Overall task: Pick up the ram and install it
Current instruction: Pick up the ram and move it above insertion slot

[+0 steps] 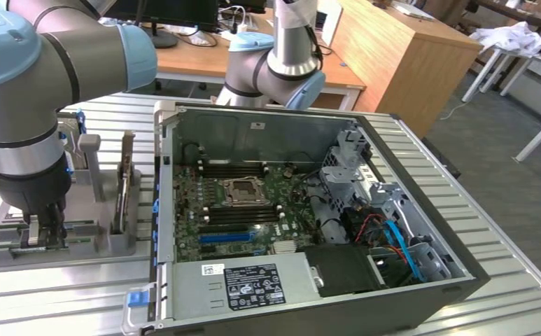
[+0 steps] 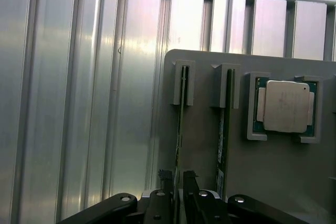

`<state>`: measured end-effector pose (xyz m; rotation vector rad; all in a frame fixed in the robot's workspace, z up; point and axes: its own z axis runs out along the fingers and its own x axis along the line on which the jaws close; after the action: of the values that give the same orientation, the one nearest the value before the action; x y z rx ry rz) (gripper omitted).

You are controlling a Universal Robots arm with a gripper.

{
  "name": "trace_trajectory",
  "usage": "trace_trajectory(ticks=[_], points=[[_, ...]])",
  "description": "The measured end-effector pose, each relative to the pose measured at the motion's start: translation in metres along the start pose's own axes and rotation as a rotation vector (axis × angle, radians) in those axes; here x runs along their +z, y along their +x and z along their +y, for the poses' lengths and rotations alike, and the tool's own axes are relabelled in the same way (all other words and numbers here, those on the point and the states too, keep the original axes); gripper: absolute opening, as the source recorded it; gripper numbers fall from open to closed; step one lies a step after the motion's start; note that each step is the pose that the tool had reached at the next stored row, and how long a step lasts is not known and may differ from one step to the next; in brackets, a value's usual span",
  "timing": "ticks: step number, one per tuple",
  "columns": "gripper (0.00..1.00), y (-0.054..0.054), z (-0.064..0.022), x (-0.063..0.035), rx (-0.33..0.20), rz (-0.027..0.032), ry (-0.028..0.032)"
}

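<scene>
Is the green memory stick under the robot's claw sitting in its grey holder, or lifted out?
In the holder: the ram stands on edge, its far end seated in a slot of the grey holder.

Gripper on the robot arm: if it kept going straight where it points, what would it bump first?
Probably the ram, the thin green stick standing on edge in the grey holder, lined up with the gripper. Whether they already touch is unclear.
</scene>
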<state>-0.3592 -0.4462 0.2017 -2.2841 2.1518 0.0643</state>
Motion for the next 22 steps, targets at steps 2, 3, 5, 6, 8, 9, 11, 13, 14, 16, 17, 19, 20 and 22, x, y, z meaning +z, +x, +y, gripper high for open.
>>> trace_trajectory(ticks=[2, 3, 5, 6, 8, 9, 11, 13, 14, 16, 17, 19, 20, 22], points=[[0.23, 0.0000, 0.0000, 0.0000, 0.000, 0.0000, 0.0000], [0.23, 0.0000, 0.0000, 0.0000, 0.000, 0.0000, 0.0000], [0.23, 0.0000, 0.0000, 0.0000, 0.000, 0.0000, 0.0000], [0.23, 0.0000, 0.0000, 0.0000, 0.000, 0.0000, 0.0000], [0.21, 0.0000, 0.0000, 0.0000, 0.000, 0.0000, 0.0000], [0.15, 0.0000, 0.0000, 0.0000, 0.000, 0.0000, 0.0000], [0.12, 0.0000, 0.0000, 0.0000, 0.000, 0.0000, 0.0000], [0.12, 0.0000, 0.0000, 0.0000, 0.000, 0.0000, 0.0000], [0.12, 0.0000, 0.0000, 0.0000, 0.000, 0.0000, 0.0000], [0.12, 0.0000, 0.0000, 0.0000, 0.000, 0.0000, 0.0000], [0.12, 0.0000, 0.0000, 0.0000, 0.000, 0.0000, 0.0000], [0.12, 0.0000, 0.0000, 0.0000, 0.001, 0.0000, -0.0001], [0.12, 0.0000, 0.0000, 0.0000, 0.002, 0.0000, -0.0001], [0.12, 0.0000, 0.0000, 0.0000, 0.007, -0.0001, 0.0001]])
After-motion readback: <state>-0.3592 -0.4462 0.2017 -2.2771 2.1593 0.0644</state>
